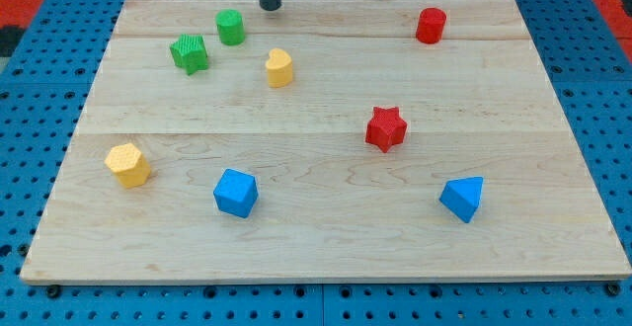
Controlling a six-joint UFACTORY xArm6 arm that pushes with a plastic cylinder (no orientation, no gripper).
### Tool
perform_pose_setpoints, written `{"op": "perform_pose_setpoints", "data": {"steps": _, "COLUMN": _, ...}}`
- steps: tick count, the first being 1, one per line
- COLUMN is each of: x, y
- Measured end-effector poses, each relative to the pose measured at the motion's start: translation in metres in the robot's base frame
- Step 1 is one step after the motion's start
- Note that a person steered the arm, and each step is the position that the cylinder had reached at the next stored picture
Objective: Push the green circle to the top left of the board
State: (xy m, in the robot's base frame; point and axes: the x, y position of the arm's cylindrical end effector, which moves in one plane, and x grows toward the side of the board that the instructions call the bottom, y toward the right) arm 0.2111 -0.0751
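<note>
You see the wooden board (326,257) lying on a blue pegboard surface (39,99), with eight blocks spread over it. The green circle (230,27) sits near the view's top, left of centre, short of the top left corner. Just beside it, down and to the view's left, stands the green star (189,53); the two are close but a thin gap shows between them. That star lies on the corner side of the circle, slightly below a straight line toward the corner.

My tip (270,7) is at the board's top edge, up and to the view's right of the green circle, apart from it and touching no block. There are no fingers on this arm, only the rod, so nothing is clasped or let go.

Below the tip, to the view's right of the circle, you find a yellow block (279,67) with a rounded top. A red cylinder (430,25) stands far off near the top right. A red star (386,128) sits right of centre. Along the lower part lie a yellow hexagonal block (128,164), a blue block (236,193) and a blue wedge-like block (463,198), all well apart from the circle.
</note>
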Motion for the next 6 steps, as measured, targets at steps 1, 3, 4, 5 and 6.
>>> {"op": "perform_pose_setpoints", "data": {"steps": 1, "x": 0.019, "y": 0.057}}
{"op": "perform_pose_setpoints", "data": {"steps": 3, "x": 0.061, "y": -0.055}}
{"op": "perform_pose_setpoints", "data": {"steps": 4, "x": 0.044, "y": -0.056}}
{"op": "perform_pose_setpoints", "data": {"steps": 5, "x": 0.032, "y": -0.085}}
{"op": "perform_pose_setpoints", "data": {"steps": 6, "x": 0.033, "y": -0.114}}
